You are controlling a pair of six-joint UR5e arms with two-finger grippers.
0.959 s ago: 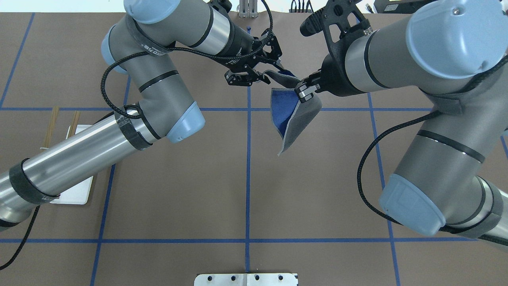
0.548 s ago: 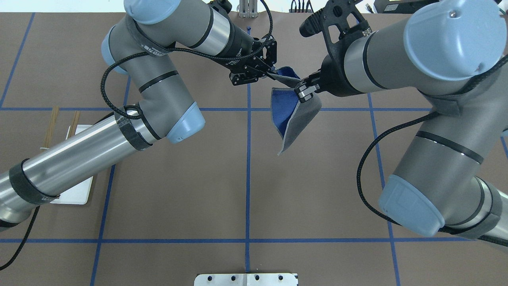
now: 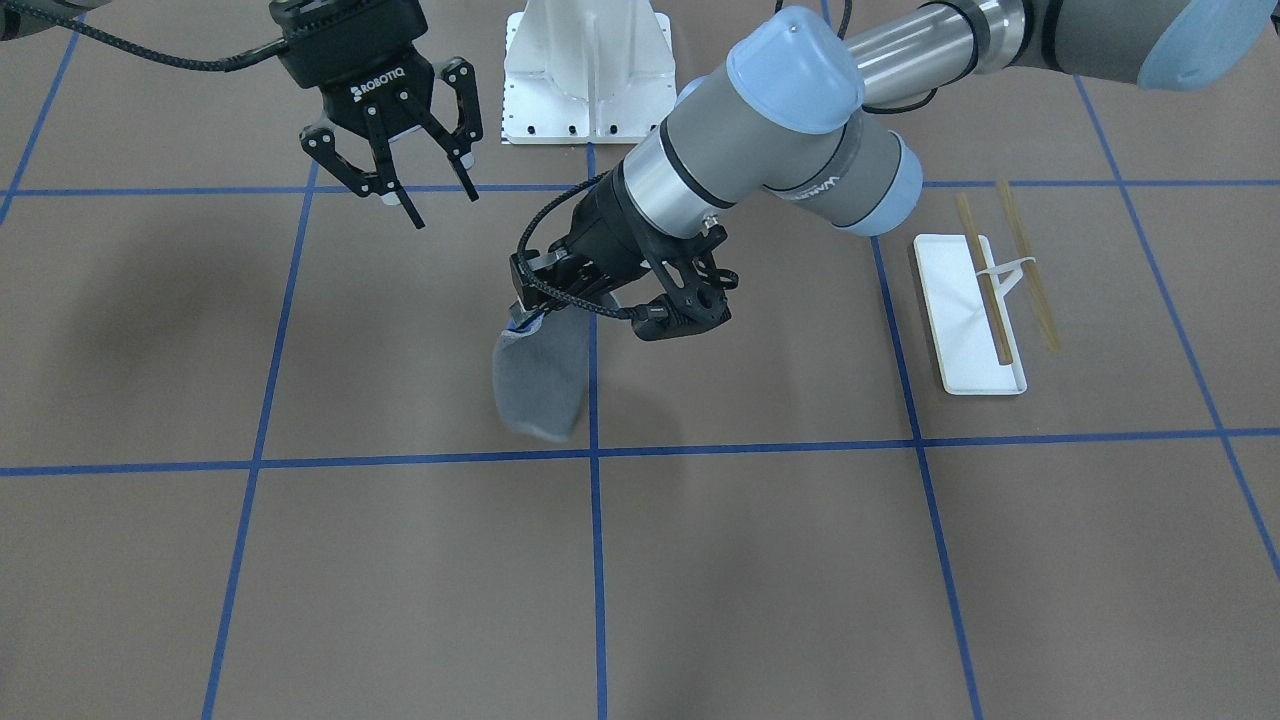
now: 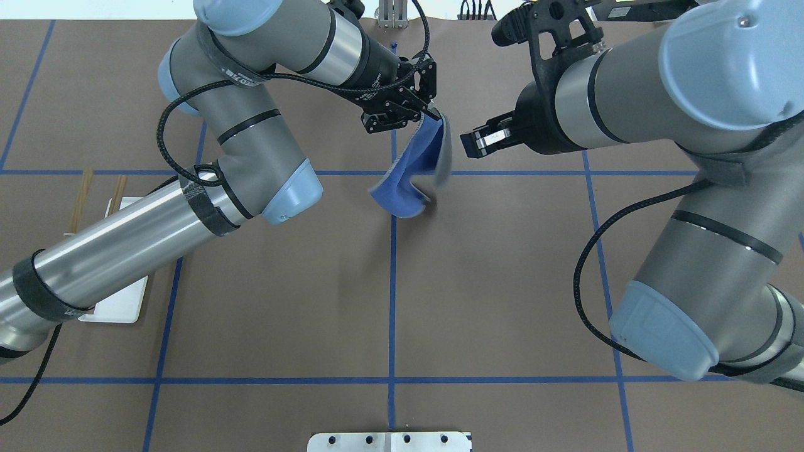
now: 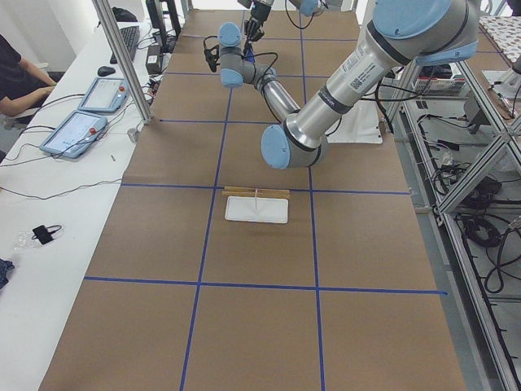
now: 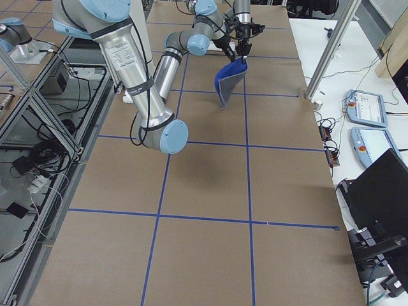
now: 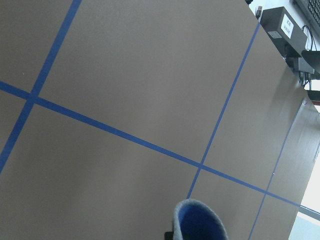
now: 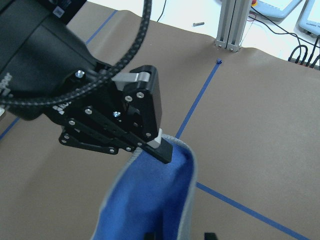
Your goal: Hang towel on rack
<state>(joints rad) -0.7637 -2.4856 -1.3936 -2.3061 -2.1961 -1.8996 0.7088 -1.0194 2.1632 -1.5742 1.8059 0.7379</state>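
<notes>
Brown paper covered the bench (image 4: 282, 301), taped into large squares with blue lines (image 4: 392, 282), and a white bolted pedestal (image 3: 590, 50) stood at the middle of the robot's edge. Beyond the operators' edge ran a white side table (image 5: 49, 187) with two tablets (image 5: 102, 94) on it, where a person (image 5: 12, 77) in dark clothes sat.

Toward the bench's left end, about midway between the robot's edge and the operators' edge, stood the rack (image 3: 962, 310). Its flat white tray (image 3: 950, 270) lay with its long sides running across the bench. A white forked support (image 3: 1005, 270) carried two parallel tan rods (image 3: 985, 290): one sat above the tray, and the other hung just outside the tray's long side nearest the left end. Nothing lay over either rod. In the overhead view the left arm (image 4: 125, 251) passed above the rack and hid most of the tray.

Over the middle of the bench's length, the left gripper (image 4: 432, 113) had its fingers pressed together on one top corner of the towel (image 4: 408, 182). The cloth hung down from that single pinch, loosely curled. Its royal blue face turned toward the robot's edge and its grey face toward the operators' edge. It was well apart from the rack. Whether its lowest fold touched the paper could not be told.

Further toward the right end, the right gripper (image 3: 428, 195) hung in the air with its fingers spread wide and nothing between them, apart from the towel.
</notes>
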